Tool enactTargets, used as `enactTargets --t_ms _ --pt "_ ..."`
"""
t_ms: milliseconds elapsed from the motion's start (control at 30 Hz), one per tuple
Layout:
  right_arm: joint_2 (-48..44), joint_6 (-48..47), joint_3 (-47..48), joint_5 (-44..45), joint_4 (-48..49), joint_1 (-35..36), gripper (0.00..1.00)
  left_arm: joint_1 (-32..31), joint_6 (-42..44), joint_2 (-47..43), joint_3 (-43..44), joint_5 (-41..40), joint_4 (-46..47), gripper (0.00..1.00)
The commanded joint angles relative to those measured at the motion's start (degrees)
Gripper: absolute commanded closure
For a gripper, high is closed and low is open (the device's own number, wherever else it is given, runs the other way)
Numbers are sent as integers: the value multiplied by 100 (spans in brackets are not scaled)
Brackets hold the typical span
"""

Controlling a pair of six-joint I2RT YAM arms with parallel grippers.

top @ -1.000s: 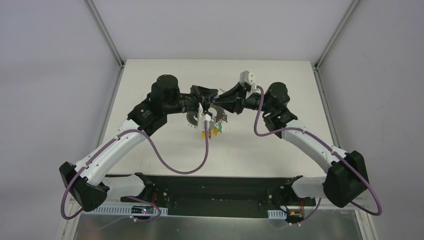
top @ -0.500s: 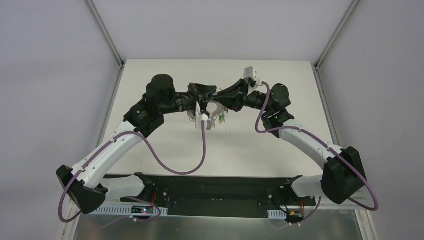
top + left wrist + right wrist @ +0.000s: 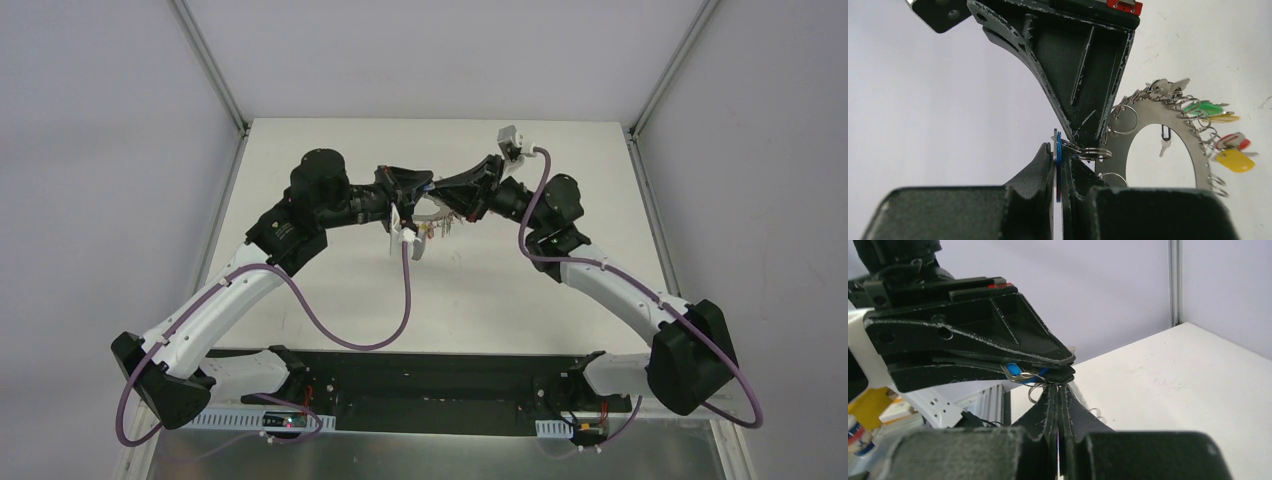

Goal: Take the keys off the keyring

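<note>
The keyring [image 3: 1148, 117] is a large flat grey ring held in the air between both grippers, and it also shows in the top view [image 3: 431, 214]. Keys with green [image 3: 1204, 106], red [image 3: 1235, 141] and yellow [image 3: 1234, 160] tags hang along its right rim. My left gripper [image 3: 1059, 156] is shut on a blue-tagged key [image 3: 1058, 147], whose small split ring [image 3: 1093, 152] reaches toward the keyring. My right gripper [image 3: 1058, 390] is shut on the keyring's edge, tip to tip with the left gripper [image 3: 1068, 371]; the blue tag [image 3: 1015, 371] shows there. In the top view the grippers meet [image 3: 433, 196].
The white table [image 3: 500, 285] lies below the raised keyring. Grey walls and metal corner posts [image 3: 210, 70] bound the far side. The left arm's purple cable [image 3: 405, 290] hangs over the table's middle.
Both grippers have moved toward the far side and up with the keyring. The ring has tilted more edge-on to the top camera, and the hanging tags are less visible.
</note>
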Motion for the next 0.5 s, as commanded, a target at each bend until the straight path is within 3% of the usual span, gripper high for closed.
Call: enactTargets --t_ms 0,233,367,433,467 --pt "-448 1368 108 859 -126 25 100 -33 19 -137 17 132 231 100" --pt "-722 2474 352 1211 -1898 26 100 -29 1 -122 -31 94 332 100" --pt "-1000 1906 99 1275 -1974 24 99 -33 -51 -147 -47 141 352 100" --pt "-1179 1278 2 1220 -2013 24 78 -32 -99 -170 -49 214 361 100" --pt "-1245 922 -45 1189 -2033 27 72 -32 -127 -176 -57 252 365 100"
